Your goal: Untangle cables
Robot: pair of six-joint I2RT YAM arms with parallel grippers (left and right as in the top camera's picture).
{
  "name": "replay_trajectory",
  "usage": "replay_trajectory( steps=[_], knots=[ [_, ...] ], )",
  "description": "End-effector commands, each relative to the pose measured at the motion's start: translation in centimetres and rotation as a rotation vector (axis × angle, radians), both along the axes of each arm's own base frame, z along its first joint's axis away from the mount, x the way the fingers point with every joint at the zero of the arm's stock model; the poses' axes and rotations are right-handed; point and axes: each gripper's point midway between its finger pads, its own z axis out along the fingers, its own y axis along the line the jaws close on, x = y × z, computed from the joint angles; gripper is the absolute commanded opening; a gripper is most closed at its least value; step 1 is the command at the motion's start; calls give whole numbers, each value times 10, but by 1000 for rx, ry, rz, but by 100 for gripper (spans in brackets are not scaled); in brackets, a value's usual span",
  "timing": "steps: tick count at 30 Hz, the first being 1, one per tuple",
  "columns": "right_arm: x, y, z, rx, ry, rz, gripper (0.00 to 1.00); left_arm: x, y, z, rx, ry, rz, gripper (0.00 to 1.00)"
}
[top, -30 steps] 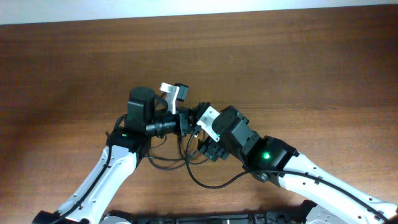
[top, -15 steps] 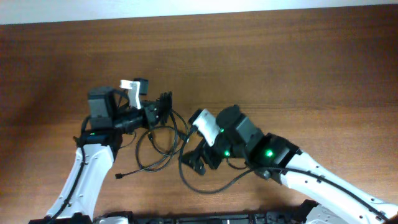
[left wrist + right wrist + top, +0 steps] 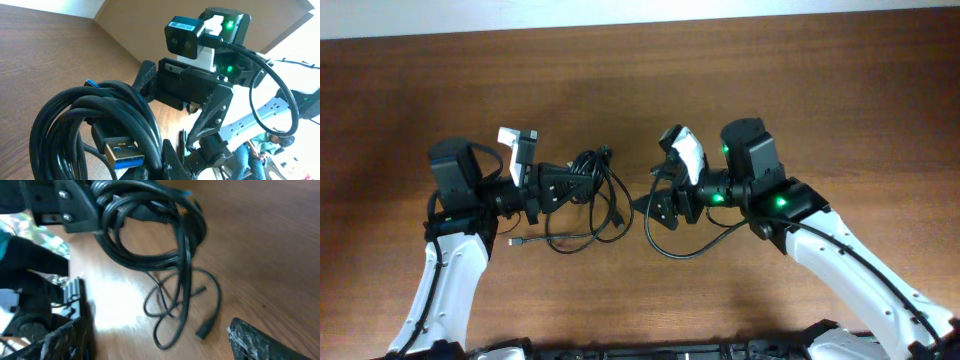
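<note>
Cables [image 3: 588,178]: black, bunched in a coil and lifted off the table [image 3: 770,90] at centre-left; thin loops [image 3: 575,238] hang from it onto the wood.
Left gripper [image 3: 552,186]: fingers clamped on the edge of the coil.
Right gripper [image 3: 665,203]: jaws spread wide and empty, near the coil but apart from it.
Progress: early, by my reading. A few strands hang free, but the main coil is wound together and no cord lies separate.
Writing: none legible. The label on the right wrist camera [image 3: 182,35] is too small to read. The USB plug [image 3: 122,152] has a blue insert and no visible brand.
</note>
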Motion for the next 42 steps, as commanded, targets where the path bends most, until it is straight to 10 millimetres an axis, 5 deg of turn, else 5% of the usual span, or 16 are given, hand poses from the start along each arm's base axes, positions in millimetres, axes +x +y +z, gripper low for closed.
replay_trajectory(
  steps=[1, 3, 7, 13, 20, 21, 24, 26, 30, 34, 38, 42],
  knots=[
    [0, 8, -4, 28, 6, 69, 82, 0, 0, 4, -3, 37, 5, 0],
    [7, 12, -15, 26, 16, 70, 82, 12, -5, -6, 33, 155, 72, 0],
    [7, 27, -17, 117, 20, 171, 81, 0, -36, 1, 38, 112, -27, 0],
    [19, 31, -16, 144, -13, 158, 64, -15, -67, 15, 30, 19, -140, 0],
    [51, 17, -28, 62, -35, -19, 61, -30, -73, 20, 8, 7, -224, 0],
    [51, 17, -29, 62, -35, -19, 56, -30, -73, 20, 8, 7, -224, 0],
    [51, 17, -29, 69, -3, -32, 4, -27, -72, 19, 13, 7, -208, 0],
    [53, 9, -29, 93, 94, -65, 4, -20, -69, 17, 23, 7, -167, 0],
    [54, -30, -24, 194, 324, -75, 4, 4, -61, 9, 63, 19, -32, 23],
    [54, -66, -39, 220, 633, -212, 4, 36, -52, -4, 125, 69, 171, 96],
    [53, -70, -48, 243, 941, -368, 4, 37, -52, -8, 129, 121, 186, 99],
    [53, -69, -49, 279, 1152, -459, 4, 37, -70, -43, 250, 241, 277, 99]
  ],
)
